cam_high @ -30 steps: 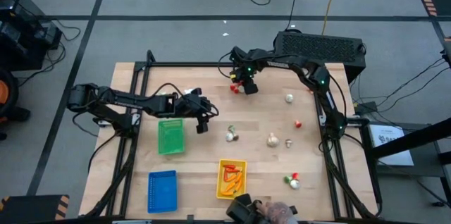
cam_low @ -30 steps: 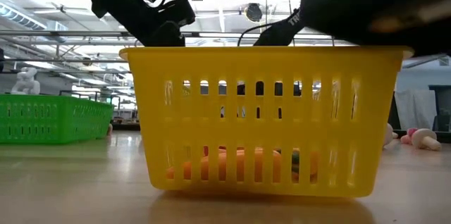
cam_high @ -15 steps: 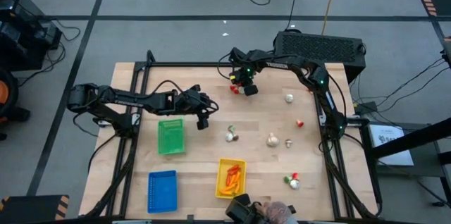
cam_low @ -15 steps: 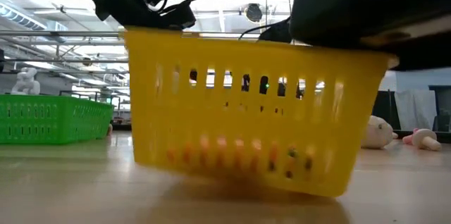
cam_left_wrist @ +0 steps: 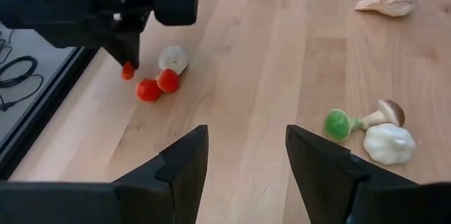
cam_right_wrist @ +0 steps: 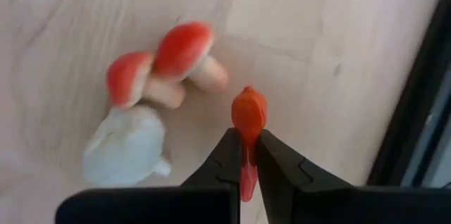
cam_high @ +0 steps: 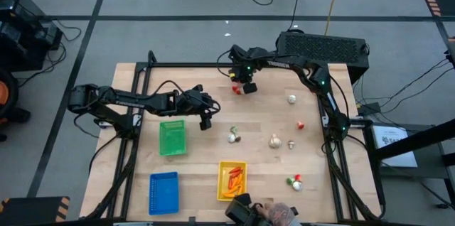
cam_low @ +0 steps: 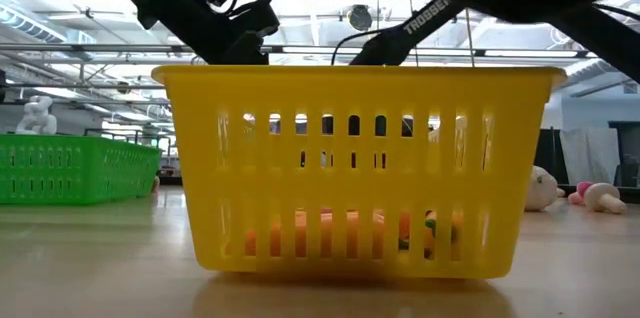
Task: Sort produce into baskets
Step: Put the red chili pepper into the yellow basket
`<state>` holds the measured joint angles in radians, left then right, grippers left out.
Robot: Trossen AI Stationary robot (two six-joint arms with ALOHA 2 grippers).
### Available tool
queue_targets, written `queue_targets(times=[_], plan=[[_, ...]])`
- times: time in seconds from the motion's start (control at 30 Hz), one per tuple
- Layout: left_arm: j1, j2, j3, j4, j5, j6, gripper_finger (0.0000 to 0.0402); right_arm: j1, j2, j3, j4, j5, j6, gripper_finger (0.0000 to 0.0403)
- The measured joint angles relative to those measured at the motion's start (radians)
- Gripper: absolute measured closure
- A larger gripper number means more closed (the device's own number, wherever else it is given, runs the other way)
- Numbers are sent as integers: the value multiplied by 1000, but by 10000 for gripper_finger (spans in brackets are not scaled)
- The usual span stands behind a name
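Observation:
My right gripper (cam_high: 245, 84) is at the table's far edge, shut on a small red-orange piece of produce (cam_right_wrist: 248, 115). Beside it lie two red-capped mushrooms (cam_right_wrist: 169, 62) and a white bulb (cam_right_wrist: 127, 146). My left gripper (cam_high: 206, 121) hangs open just right of the green basket (cam_high: 171, 137), with nothing between its fingers (cam_left_wrist: 184, 168). The blue basket (cam_high: 163, 192) and the yellow basket (cam_high: 232, 180), which holds orange and red pieces, stand at the near edge. More produce lies loose on the right half of the table. My right gripper pinches the red-orange piece between its two fingertips (cam_right_wrist: 229, 155), coming steeply from above. The piece's thicker end (cam_right_wrist: 249, 110) sticks out past the fingertips and its thin end lies between them. In the left wrist view the piece (cam_left_wrist: 127, 71) hangs at the fingertips just over the wood.
Loose produce: a white bulb (cam_high: 291, 99), a small red piece (cam_high: 301, 124), a garlic bulb (cam_high: 274, 140), a mushroom and bulb (cam_high: 233, 138), and a green-and-white pair (cam_high: 295, 181). A dark frame rail (cam_high: 192, 65) runs along the far edge. A dark shape (cam_high: 256, 212) sits by the near edge.
The yellow basket tipped to one side half a second ago and now stands level again, a little farther left. The dark shape above it in the low view has shifted. My right gripper has edged slightly toward the far left.

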<state>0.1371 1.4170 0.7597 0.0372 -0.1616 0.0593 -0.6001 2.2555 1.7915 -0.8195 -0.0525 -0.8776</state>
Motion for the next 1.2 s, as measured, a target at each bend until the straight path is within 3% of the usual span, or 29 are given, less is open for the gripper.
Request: queue_targets(times=[0.4,0.63,0.83,1.0,1.2], plan=[[-26,-64,1,-108,15,-4,203,41,-4,192,-354,-22,149,381],[-67,-147,-4,-303,-13,-58,203,109,-45,207,-533,-237,257,381],[-94,-270,-123,-310,-56,-124,203,209,-141,151,-574,-391,311,381],[-114,-390,-252,-239,-105,-199,203,339,-317,-87,-403,-451,414,381],[-118,-451,-349,-16,-106,-173,203,539,-552,-500,177,-443,645,381]])
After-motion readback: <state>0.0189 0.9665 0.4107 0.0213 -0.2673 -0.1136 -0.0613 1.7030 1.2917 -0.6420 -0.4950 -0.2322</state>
